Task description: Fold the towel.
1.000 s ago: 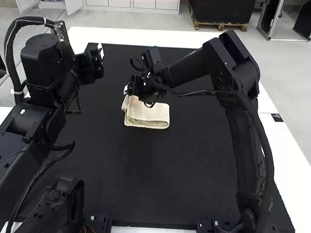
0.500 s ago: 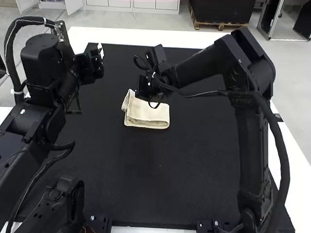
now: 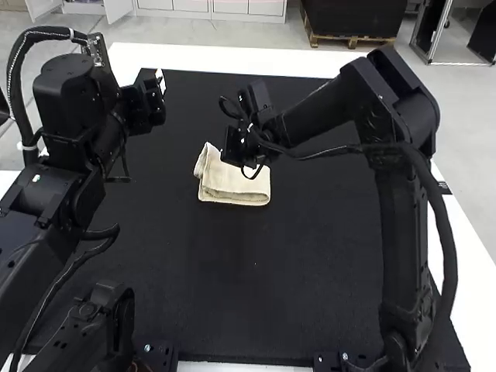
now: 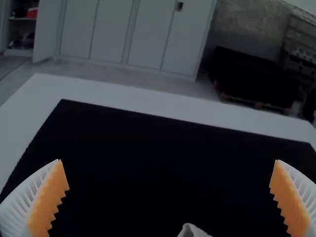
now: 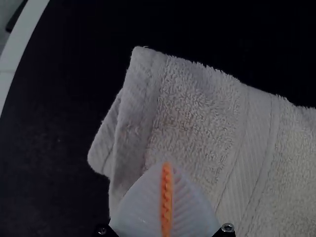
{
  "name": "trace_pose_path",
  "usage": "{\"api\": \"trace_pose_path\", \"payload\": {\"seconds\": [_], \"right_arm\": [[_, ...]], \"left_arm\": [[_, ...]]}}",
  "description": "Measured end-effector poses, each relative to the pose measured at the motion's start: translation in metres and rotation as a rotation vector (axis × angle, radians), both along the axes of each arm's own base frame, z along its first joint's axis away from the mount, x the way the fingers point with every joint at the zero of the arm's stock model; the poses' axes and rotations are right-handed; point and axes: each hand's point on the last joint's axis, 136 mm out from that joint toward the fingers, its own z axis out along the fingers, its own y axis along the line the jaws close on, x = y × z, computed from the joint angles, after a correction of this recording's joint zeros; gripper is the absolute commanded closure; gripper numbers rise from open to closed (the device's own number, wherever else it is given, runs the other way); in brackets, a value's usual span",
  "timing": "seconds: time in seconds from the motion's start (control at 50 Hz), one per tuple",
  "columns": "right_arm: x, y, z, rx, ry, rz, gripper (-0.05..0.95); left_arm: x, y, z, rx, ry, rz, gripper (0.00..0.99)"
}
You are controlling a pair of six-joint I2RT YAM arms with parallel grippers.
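Jaws pressed together, apparently empty, on your right gripper [image 5: 167,169], wide and empty on your left gripper [image 4: 168,162]; right has shifted toward the mat's [image 3: 232,294] right edge, leaving the folded towel [image 3: 235,184] unmoved, likely needing squaring.

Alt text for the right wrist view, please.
A pale, rectangular terry-cloth towel with ribbed bands lies folded on a flat black mat, a lower layer jutting past one edge. Over it is the shut hand, white ribbed fingers with orange pads.
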Motion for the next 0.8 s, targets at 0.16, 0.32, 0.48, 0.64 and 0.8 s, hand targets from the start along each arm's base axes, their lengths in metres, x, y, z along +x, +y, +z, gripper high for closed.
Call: {"api": "trace_pose_path", "payload": {"seconds": [0.16, 0.32, 0.48, 0.64, 0.8], "right_arm": [[0.001, 0.001, -0.017, -0.020, 0.022, 0.000, 0.90], [0.001, 0.001, -0.025, -0.030, 0.033, 0.000, 0.90], [0.009, 0.011, -0.017, -0.010, 0.012, 0.002, 0.90], [0.008, 0.021, -0.017, -0.004, 0.010, 0.015, 0.90], [0.003, 0.031, -0.027, -0.013, 0.022, 0.032, 0.90]], "left_arm": [[0.000, -0.001, 0.000, 0.000, 0.000, -0.004, 0.034], [0.000, -0.002, 0.000, 0.000, 0.000, -0.007, 0.034], [0.000, -0.002, 0.000, 0.000, 0.000, -0.007, 0.033], [0.000, -0.002, 0.000, 0.000, 0.000, -0.009, 0.033], [0.000, -0.002, 0.000, 0.000, 0.000, -0.009, 0.033]]}}
